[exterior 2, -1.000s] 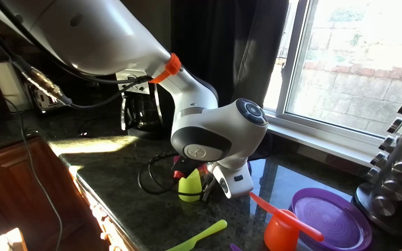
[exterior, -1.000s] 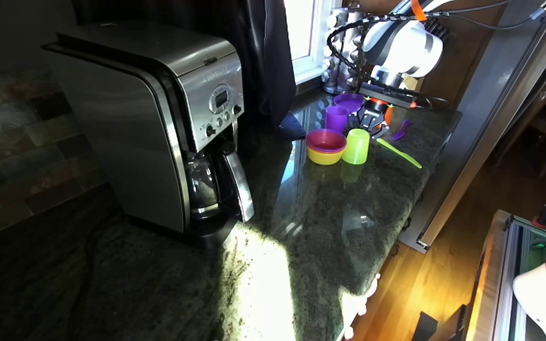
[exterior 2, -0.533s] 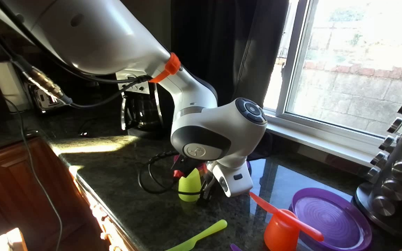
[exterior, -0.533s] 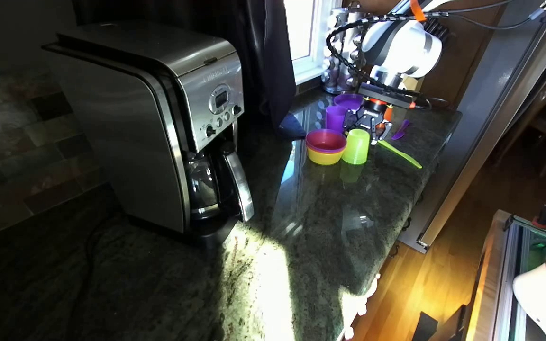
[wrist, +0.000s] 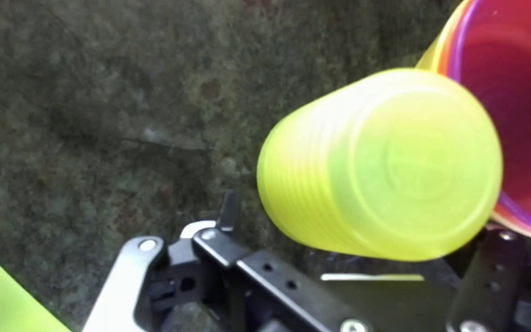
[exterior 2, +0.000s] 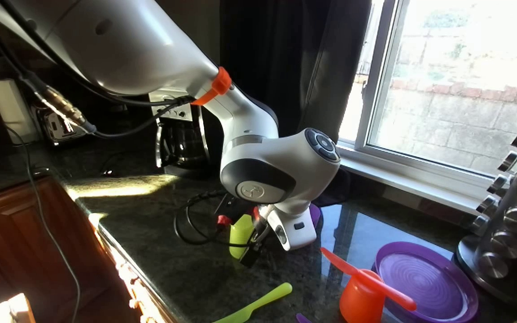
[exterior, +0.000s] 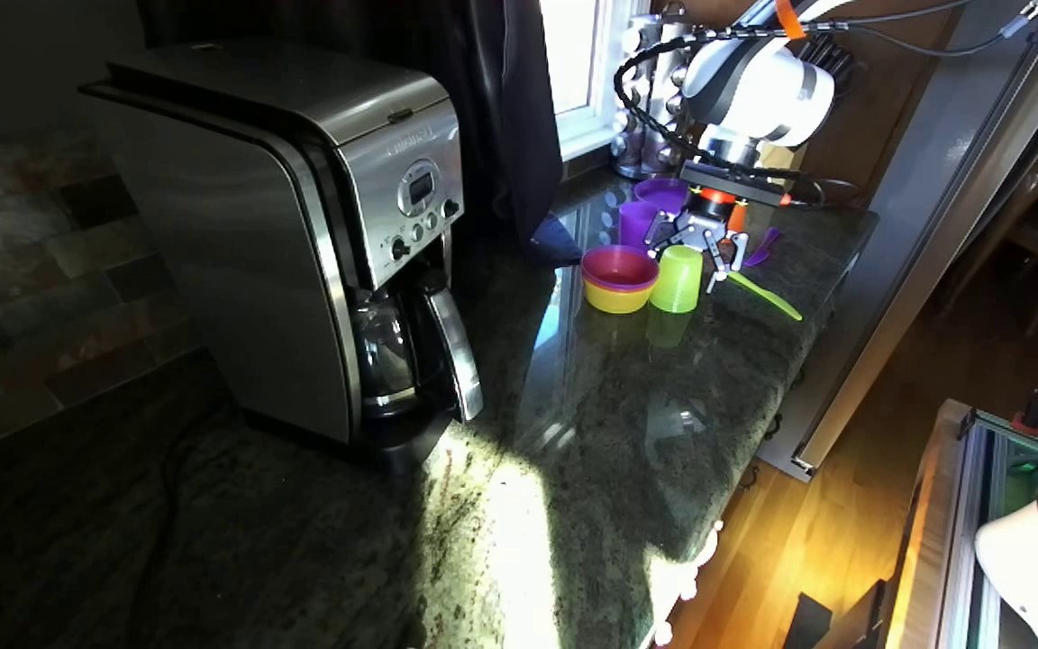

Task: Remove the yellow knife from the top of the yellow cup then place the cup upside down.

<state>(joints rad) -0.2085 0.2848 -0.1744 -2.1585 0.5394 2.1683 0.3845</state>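
Beside the stacked bowls [exterior: 620, 298], yellow cup [wrist: 376, 170] stands base-up, probably light, slick, flexible, best pinched gently across its ribbed sides; gripper [exterior: 682, 271] spread, nothing held.

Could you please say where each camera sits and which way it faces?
Exterior view: near the coffee maker, facing along the counter; arm and gripper show.
Exterior view: near the purple plate, facing window and coffee maker; arm shows.
Wrist view: above the gripper, facing down; yellow cup and fingers show.
Both exterior views share the yellow knife.
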